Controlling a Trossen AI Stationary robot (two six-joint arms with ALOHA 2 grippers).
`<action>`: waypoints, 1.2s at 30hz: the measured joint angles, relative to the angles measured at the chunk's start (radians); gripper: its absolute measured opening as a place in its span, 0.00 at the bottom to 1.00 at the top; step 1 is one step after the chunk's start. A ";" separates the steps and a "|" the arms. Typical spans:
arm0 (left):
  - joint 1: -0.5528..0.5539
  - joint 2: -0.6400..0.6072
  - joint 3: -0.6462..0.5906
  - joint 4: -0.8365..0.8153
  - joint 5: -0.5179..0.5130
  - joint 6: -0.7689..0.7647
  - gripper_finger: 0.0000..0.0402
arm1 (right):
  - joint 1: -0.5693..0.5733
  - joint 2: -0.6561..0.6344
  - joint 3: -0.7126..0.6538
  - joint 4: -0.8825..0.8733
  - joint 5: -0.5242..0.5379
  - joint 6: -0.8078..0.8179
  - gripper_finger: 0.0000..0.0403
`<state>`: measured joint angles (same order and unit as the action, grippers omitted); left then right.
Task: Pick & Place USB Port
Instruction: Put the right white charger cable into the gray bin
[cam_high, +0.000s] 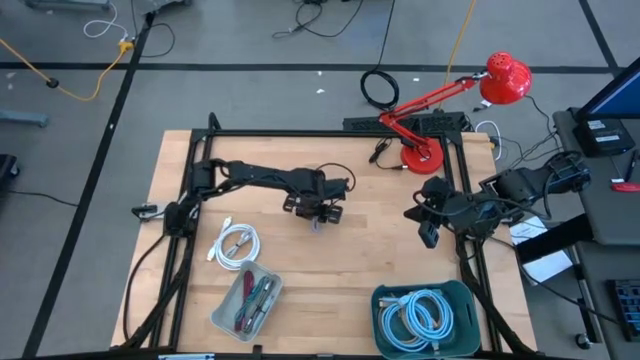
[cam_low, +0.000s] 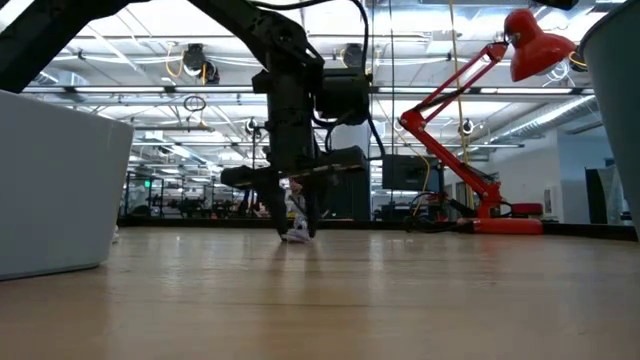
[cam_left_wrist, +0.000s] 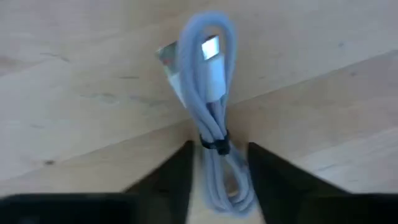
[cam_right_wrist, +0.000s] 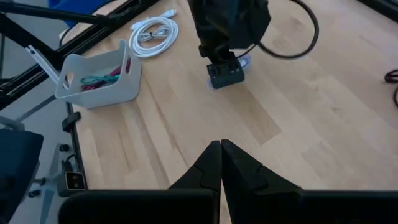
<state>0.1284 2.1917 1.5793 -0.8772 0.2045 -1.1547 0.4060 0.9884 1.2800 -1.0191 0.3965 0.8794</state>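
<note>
On the left of the wooden table, a loose coil of white cable lay flat, and just in front of it stood a white bin holding red and green cables.

Near the middle of the table, the left gripper was lowered close to the wood over a small bundle of pale blue USB cable. In the left wrist view the bundle lay flat on the boards, tied with a dark band near its middle, its silver plug showing at the far end. The two dark fingers stood apart on either side of the bundle's near end, with a gap visible between each finger and the cable, so the jaws were open and nothing was gripped. In the low view the same bundle rested on the table right under the gripper.

Farther right, a red desk lamp stood at the back edge of the table, and a teal bin with coiled pale cables sat at the front edge.

At the right edge of the table, the right gripper waited well away from the bundle, its fingers pressed together and holding nothing.
</note>
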 joint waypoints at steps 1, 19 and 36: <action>-0.006 0.000 -0.001 -0.004 -0.011 0.004 0.29 | 0.003 0.000 0.000 0.006 0.000 -0.003 0.00; -0.272 -0.454 -0.004 -0.141 -0.002 -0.221 0.03 | 0.002 0.001 0.000 0.006 0.026 -0.061 0.00; -0.837 -0.497 -0.200 -0.252 -0.061 -1.070 0.03 | -0.007 0.011 0.000 0.175 0.097 -0.192 0.00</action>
<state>-0.7088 1.6947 1.3791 -1.1288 0.1438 -2.2248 0.3988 0.9996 1.2797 -0.8438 0.4940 0.6870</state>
